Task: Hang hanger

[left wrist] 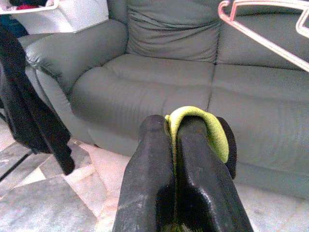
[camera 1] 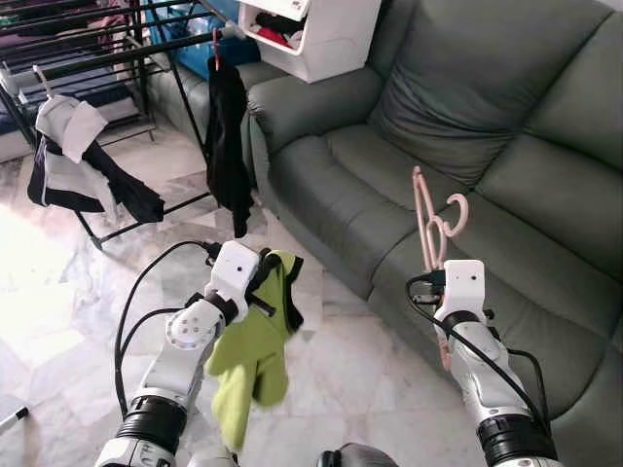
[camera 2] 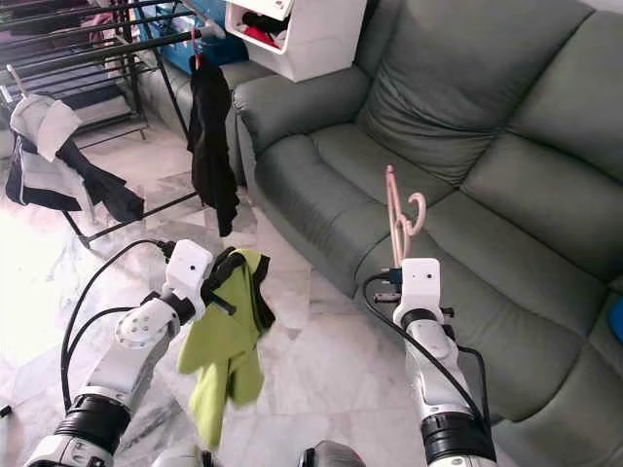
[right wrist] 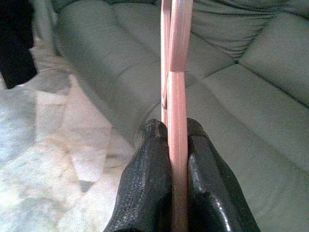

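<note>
Head views: the right gripper (camera 1: 435, 261) holds 1 pink hanger (camera 1: 431, 222) upright over the grey sofa (camera 1: 506, 126), hook uppermost, probably so the hook stays free to catch a rail. The left gripper (camera 1: 268, 282) holds 1 green garment (camera 1: 251, 355) by its top edge, so the cloth hangs straight down above the marble floor (camera 1: 341, 379) and clear of it. Well off to the robot's left stands 1 black drying rack (camera 1: 107, 44) with 2 garments already on it: a black one (camera 1: 228, 146) on a red hook and a black-and-white one (camera 1: 78, 161). A white box (camera 1: 321, 34) sits beyond the sofa arm.

Left wrist view: the 2 black fingers (left wrist: 198, 164) are pressed together on a fold of the green garment, which bulges over their tips; the hanger crosses the far corner (so the 2 grippers are near each other).

Right wrist view: the 2 fingers (right wrist: 149, 179) are closed tight on the hanger's flat pink bar, which runs straight up between them, edge-on. The hanger is not yet on any rail.
</note>
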